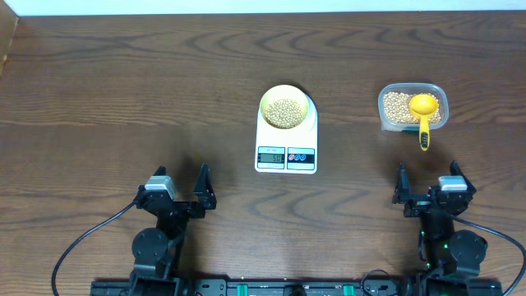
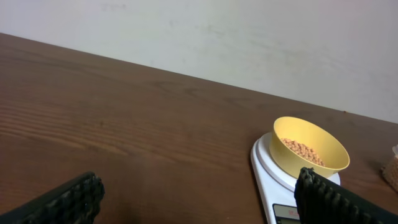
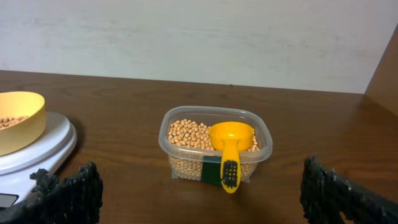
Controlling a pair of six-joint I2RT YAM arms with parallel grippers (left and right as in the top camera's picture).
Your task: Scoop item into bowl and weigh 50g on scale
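Observation:
The pale yellow-green bowl (image 1: 286, 107) stands on the white scale (image 1: 286, 153) at the table's middle, with tan beans (image 1: 285, 113) inside. It also shows in the left wrist view (image 2: 311, 148) and at the left edge of the right wrist view (image 3: 18, 118). More beans (image 1: 398, 108) fill a clear tub (image 1: 412, 106) at the right, with a yellow scoop (image 1: 423, 111) resting in it, handle over the rim (image 3: 229, 149). My left gripper (image 1: 181, 191) is open and empty near the front left. My right gripper (image 1: 427, 185) is open and empty in front of the tub.
The scale's display (image 1: 271, 157) is lit, its reading too small to read. A pale wall runs behind the table's far edge. Cables trail from both grippers toward the front edge.

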